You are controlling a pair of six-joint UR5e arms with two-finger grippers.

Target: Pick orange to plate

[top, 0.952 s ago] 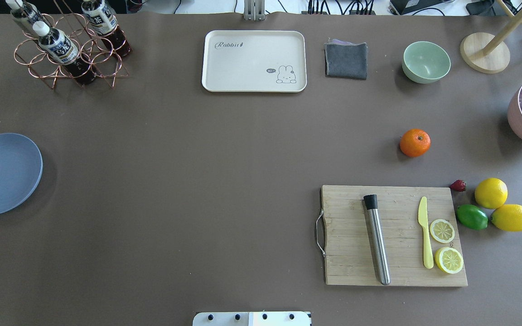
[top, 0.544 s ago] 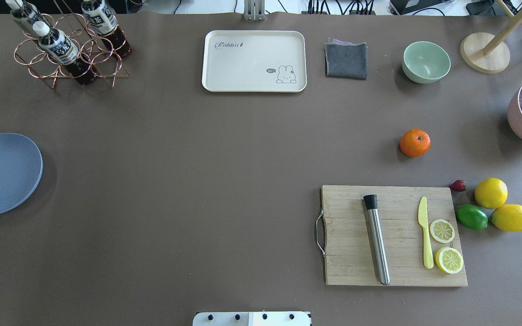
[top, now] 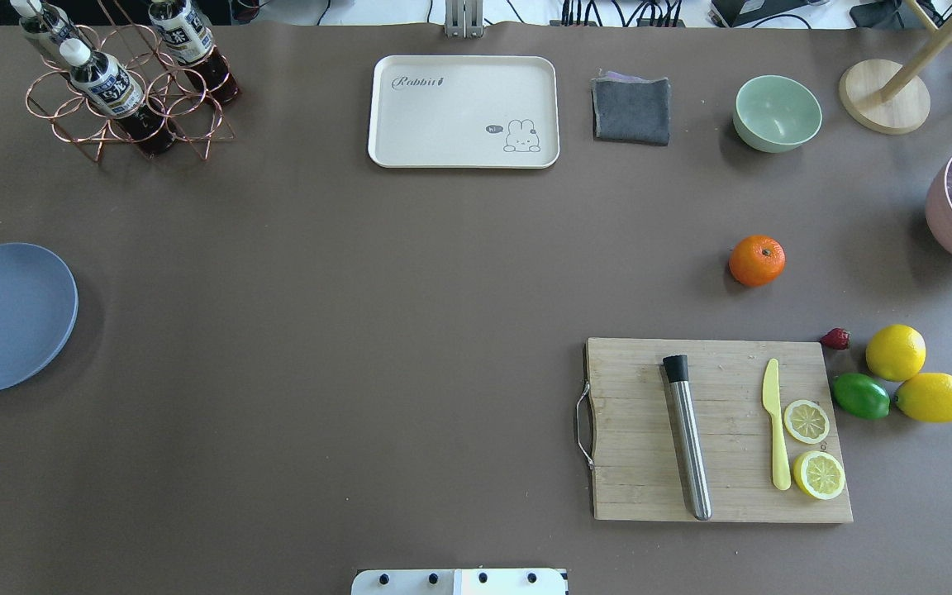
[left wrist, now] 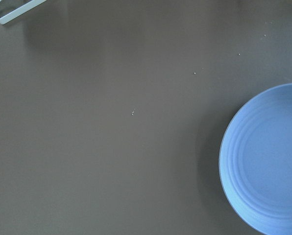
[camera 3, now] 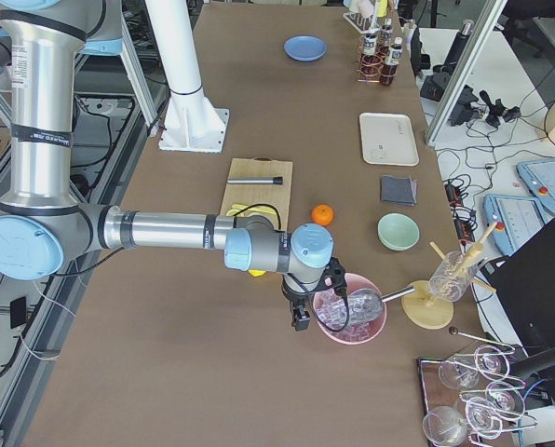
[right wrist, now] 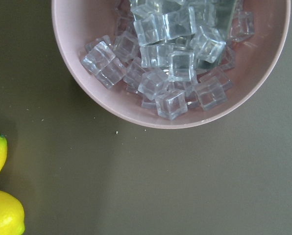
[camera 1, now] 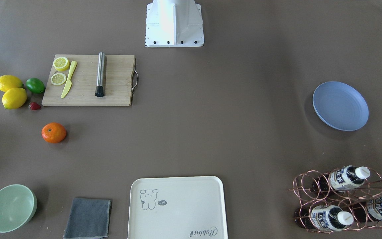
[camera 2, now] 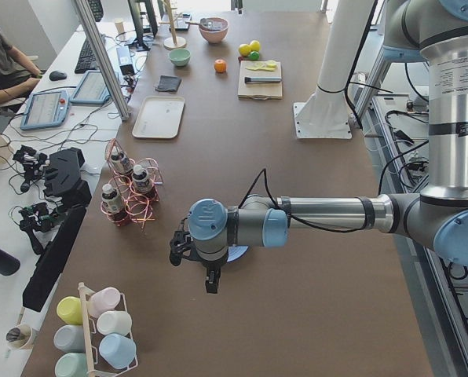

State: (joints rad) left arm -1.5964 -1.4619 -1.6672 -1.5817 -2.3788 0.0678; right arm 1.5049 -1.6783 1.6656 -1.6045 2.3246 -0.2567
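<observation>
The orange (top: 757, 260) rests on the brown table, right of centre and just beyond the cutting board; it also shows in the front view (camera 1: 54, 132) and far off in the left side view (camera 2: 220, 66). The periwinkle-blue plate (top: 5, 318) lies bare at the table's left edge (camera 1: 340, 106); its rim fills the left wrist view's right side (left wrist: 268, 161). My left gripper (camera 2: 212, 284) hangs above the table beside the plate. My right gripper (camera 3: 301, 321) hovers next to a pink ice bowl, a short way from the orange (camera 3: 322, 215). Whether either is open or shut, I cannot tell.
A wooden cutting board (top: 716, 430) carries a steel muddler, a yellow knife and lemon slices. Two lemons (top: 896, 352) and a lime (top: 860, 396) lie to its right. At the back stand a cream tray (top: 464, 111), grey cloth (top: 630, 109), mint bowl (top: 777, 113) and bottle rack (top: 125, 91).
</observation>
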